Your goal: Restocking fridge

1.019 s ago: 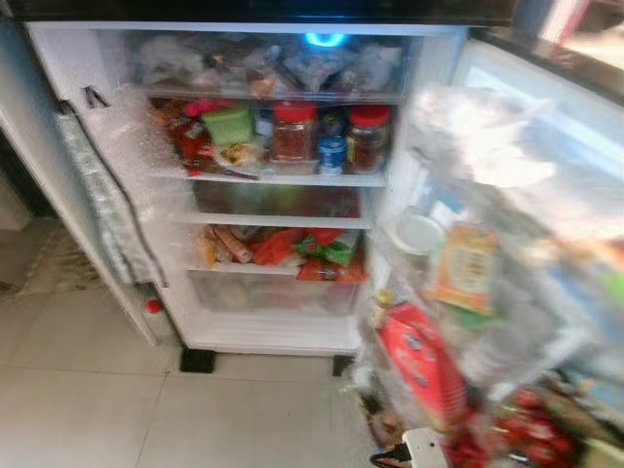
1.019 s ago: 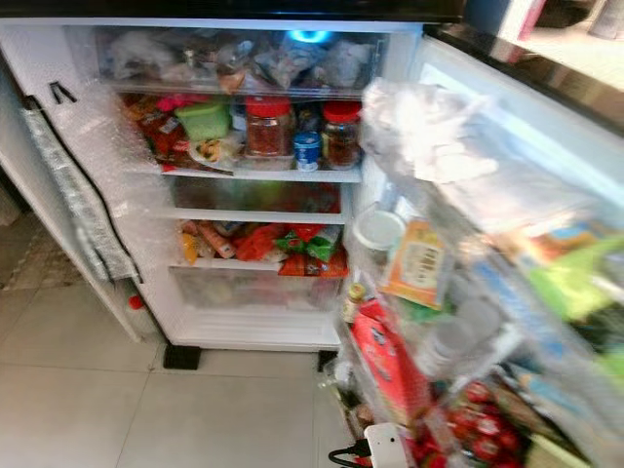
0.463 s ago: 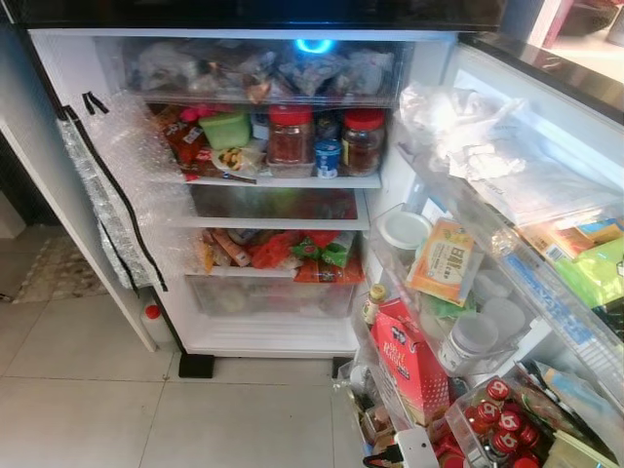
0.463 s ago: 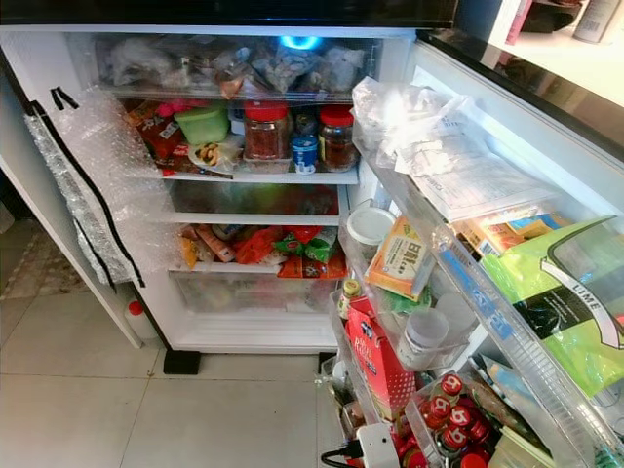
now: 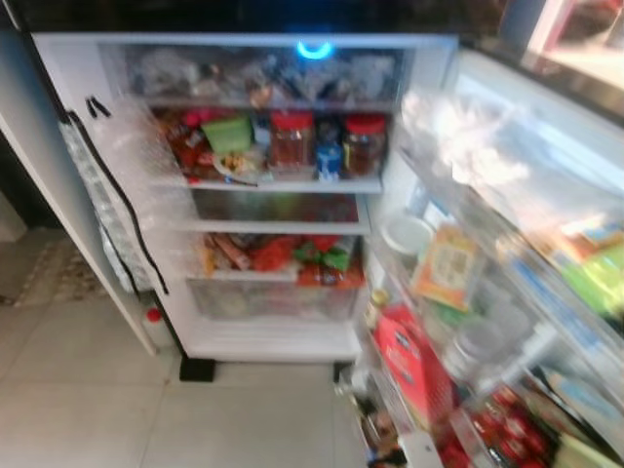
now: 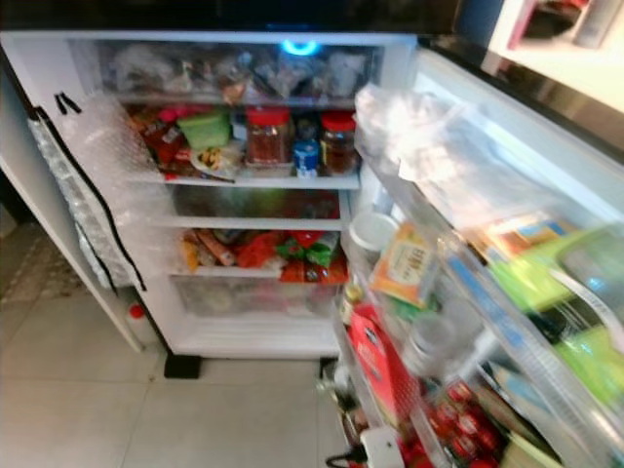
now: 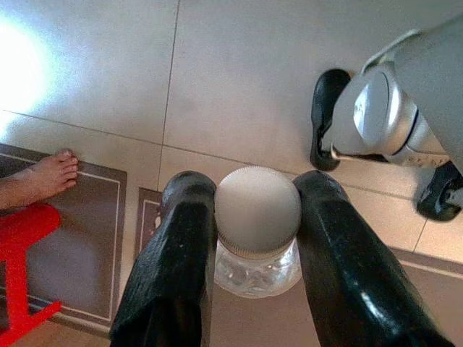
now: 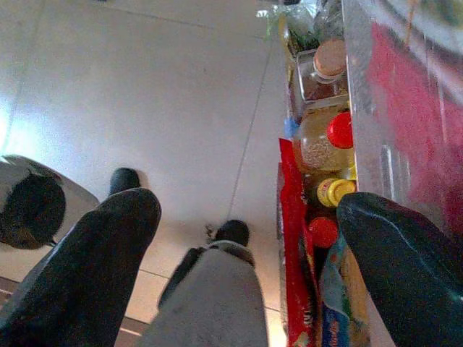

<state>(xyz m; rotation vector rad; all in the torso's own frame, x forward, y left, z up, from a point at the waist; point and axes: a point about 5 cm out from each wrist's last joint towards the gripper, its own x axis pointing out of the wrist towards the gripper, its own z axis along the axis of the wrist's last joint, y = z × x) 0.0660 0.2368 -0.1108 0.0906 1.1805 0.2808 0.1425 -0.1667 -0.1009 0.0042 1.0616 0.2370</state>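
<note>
While the left gripper (image 7: 257,238) pinches a white-capped jar (image 7: 257,230), crowded fridge (image 5: 263,195) shelves risk knocking neighbours; right gripper (image 8: 246,238) gapes empty.

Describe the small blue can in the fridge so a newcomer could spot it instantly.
Look into the open fridge, on the shelf just below the blue light. The blue can stands between two red-lidded jars, much shorter than either.

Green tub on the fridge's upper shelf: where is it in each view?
Left eye view: green tub, upper shelf, left of the red-lidded jars.
Right eye view: same tub, further left in picture.
Left wrist view: not in it.
Right wrist view: not in it.
Shared landmark: blue light above it.
</note>
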